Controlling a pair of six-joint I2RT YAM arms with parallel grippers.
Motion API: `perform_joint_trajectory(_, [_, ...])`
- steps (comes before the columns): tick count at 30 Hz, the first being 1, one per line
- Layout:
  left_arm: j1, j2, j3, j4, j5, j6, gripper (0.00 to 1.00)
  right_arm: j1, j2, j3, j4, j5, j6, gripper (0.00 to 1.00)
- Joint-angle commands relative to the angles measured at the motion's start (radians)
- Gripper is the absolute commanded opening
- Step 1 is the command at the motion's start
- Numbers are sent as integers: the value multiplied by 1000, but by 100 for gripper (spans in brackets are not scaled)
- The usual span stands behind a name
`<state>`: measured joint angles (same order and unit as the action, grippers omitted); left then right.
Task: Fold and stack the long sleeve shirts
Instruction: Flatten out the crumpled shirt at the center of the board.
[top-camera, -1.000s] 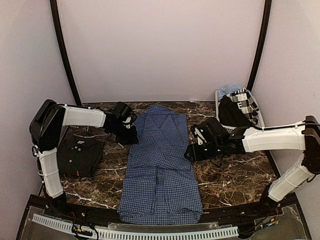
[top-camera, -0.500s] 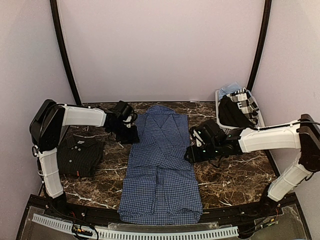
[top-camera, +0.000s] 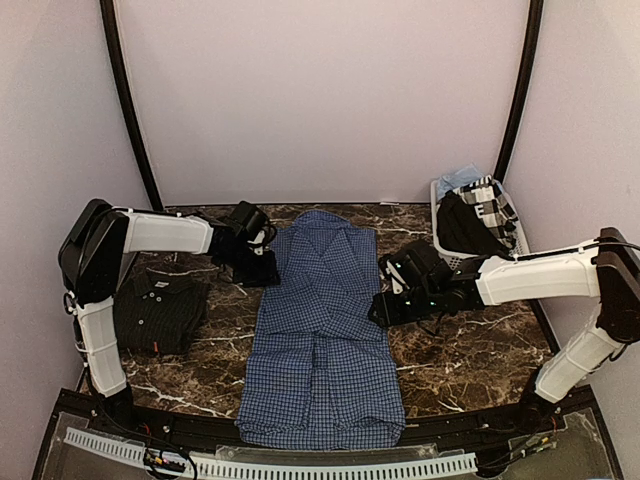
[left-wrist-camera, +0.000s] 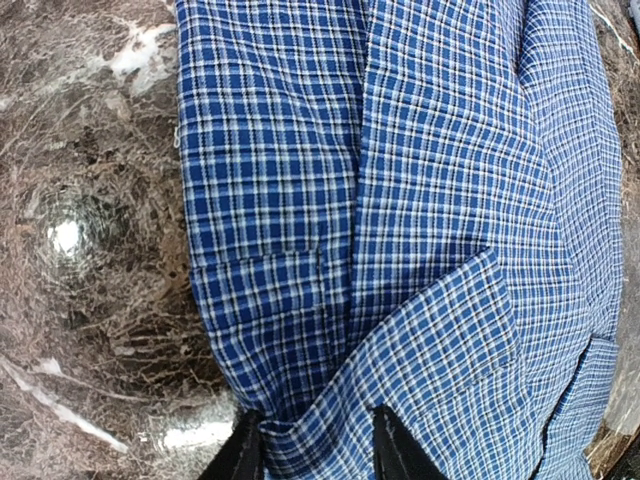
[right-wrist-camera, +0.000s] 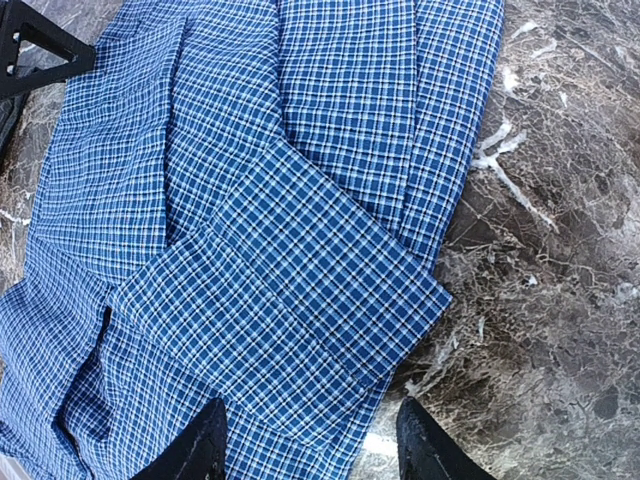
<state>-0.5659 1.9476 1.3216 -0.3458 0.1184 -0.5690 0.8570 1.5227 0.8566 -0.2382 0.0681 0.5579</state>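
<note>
The blue checked shirt (top-camera: 320, 330) lies flat down the middle of the table, collar at the far end, sleeves folded in over its body. The near-black shirt (top-camera: 160, 310) lies folded at the left. My left gripper (top-camera: 255, 264) is low at the blue shirt's left shoulder edge. In the left wrist view (left-wrist-camera: 317, 450) its jaws stand partly apart with a fold of the shirt (left-wrist-camera: 420, 200) between the fingertips. My right gripper (top-camera: 384, 306) is at the shirt's right edge. In the right wrist view (right-wrist-camera: 312, 450) it is partly open over the folded cuff (right-wrist-camera: 330, 280), holding nothing.
A white slatted basket (top-camera: 520, 240) with several garments stands at the back right, just behind my right arm. The dark marble table (top-camera: 470, 350) shows bare on the right of the blue shirt. The shirt's hem reaches the table's near edge.
My right gripper is still at the blue shirt's right edge. My left gripper and both shirts have stayed where they were.
</note>
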Motion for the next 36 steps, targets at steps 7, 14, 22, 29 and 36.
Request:
perform_joint_trajectory(7, [-5, -59, 30, 3, -35, 20, 36, -9, 8, 15, 33, 8, -3, 54])
perform_joint_trajectory(14, [-4, -45, 58, 0, -14, 27, 36, -9, 10, 13, 33, 8, -2, 54])
perform_joint_trajectory(22, [-5, -29, 84, -3, 9, 40, 35, -9, 17, 14, 35, 6, -2, 54])
perform_joint_trajectory(29, [-6, -15, 55, -5, 19, 35, 30, -9, 36, 12, 41, 2, -4, 54])
perform_joint_trajectory(36, [-6, -35, 15, -23, -48, 24, 33, -13, 58, 15, 50, 6, -8, 54])
